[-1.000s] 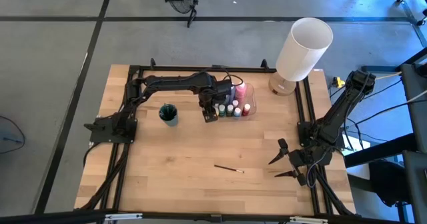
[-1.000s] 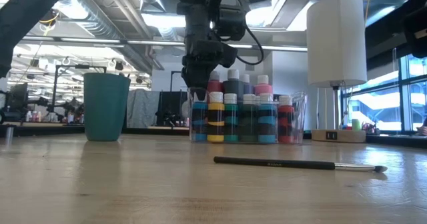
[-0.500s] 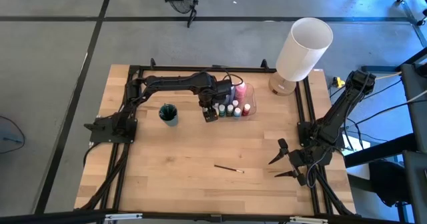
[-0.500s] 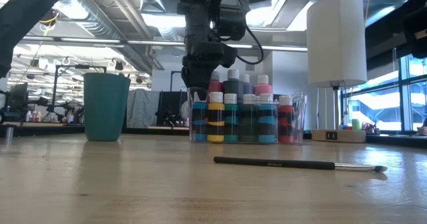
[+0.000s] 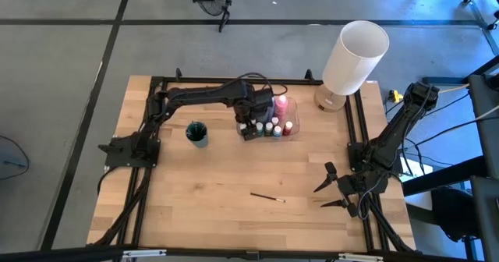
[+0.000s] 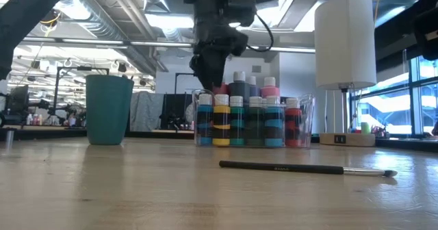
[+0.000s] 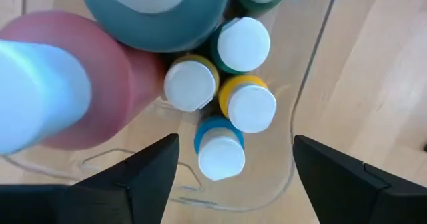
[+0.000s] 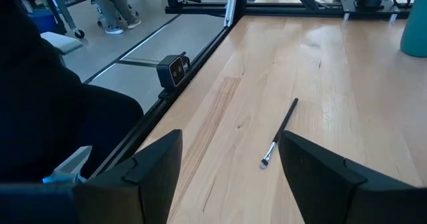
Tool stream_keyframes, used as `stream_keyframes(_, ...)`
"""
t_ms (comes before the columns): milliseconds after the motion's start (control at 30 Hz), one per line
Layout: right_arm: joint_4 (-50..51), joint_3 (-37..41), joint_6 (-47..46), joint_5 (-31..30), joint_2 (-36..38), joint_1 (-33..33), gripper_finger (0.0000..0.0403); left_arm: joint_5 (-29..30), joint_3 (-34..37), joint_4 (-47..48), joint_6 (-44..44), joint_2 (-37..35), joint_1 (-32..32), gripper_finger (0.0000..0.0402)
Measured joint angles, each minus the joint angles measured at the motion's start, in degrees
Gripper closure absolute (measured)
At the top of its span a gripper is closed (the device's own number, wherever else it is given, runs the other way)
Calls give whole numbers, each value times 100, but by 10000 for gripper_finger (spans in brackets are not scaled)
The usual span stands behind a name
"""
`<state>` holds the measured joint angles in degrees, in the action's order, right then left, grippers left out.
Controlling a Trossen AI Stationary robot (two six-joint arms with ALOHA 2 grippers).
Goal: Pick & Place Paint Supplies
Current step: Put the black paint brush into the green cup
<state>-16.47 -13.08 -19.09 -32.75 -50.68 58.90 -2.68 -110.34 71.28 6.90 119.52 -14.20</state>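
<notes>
The left gripper (image 7: 230, 177) has just spread its fingers and lifted, empty, above the blue bottle (image 7: 219, 149) in the clear tray (image 5: 290, 131). That bottle looks placed. One paintbrush (image 5: 267, 196) lies at 6 o'clock; the right gripper (image 5: 334, 190) waits, fingers apart.

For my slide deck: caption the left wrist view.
Open left gripper hovers above small white-capped paint bottles packed in a clear container.

Lighting bright and even. In the low view, ceiling strip lights (image 6: 159, 21) glare overhead and daylight enters at the window (image 6: 383, 110); the near counter (image 6: 137, 196) is soft. Left wrist view: nearest pink bottle (image 7: 87, 84) badly blurred, white caps (image 7: 244, 44) sharp. High view: faint shadows only.
</notes>
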Motion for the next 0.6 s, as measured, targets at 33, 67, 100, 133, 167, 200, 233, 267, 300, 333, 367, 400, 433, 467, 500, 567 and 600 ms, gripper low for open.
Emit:
stream_keyframes(33,0,0,0,2,0,2,150,0,-61,59,-1,0,3,112)
stream_keyframes(67,0,0,0,2,0,1,150,0,-133,136,-1,0,6,112)
stream_keyframes(100,0,0,0,2,0,1,150,0,-217,240,0,0,9,112)
stream_keyframes(133,0,0,0,2,0,1,150,0,-305,363,5,0,13,112)
stream_keyframes(167,0,0,0,2,0,0,150,0,-383,486,34,-2,23,112)
stream_keyframes(200,0,0,0,2,0,0,150,0,-451,620,64,-2,33,112)
stream_keyframes(233,0,0,0,2,0,2,150,2,-532,793,98,-2,51,112)
stream_keyframes(267,0,0,0,2,0,2,150,2,-624,970,139,-2,76,112)
stream_keyframes(300,0,0,0,2,0,0,150,2,-727,1139,189,-2,109,112)
stream_keyframes(333,0,0,0,3,0,1,150,2,-815,1286,257,-6,151,112)
stream_keyframes(367,0,0,0,2,0,0,150,2,-883,1415,323,-9,203,112)
stream_keyframes(400,-2,0,2,0,0,0,150,2,-950,1532,381,-9,263,112)
stream_keyframes(433,-17,0,19,-2,0,0,150,4,-1015,1591,434,-9,332,112)
stream_keyframes(467,-50,0,45,-2,0,0,150,4,-1071,1591,451,-9,407,112)
stream_keyframes(500,-103,0,101,-2,0,0,150,4,-1120,1581,456,-9,495,112)
stream_keyframes(567,-197,0,189,-2,0,1,150,2,-1168,1583,456,-9,690,112)
stream_keyframes(600,-247,0,199,-2,1,2,150,2,-1176,1583,456,-9,792,112)
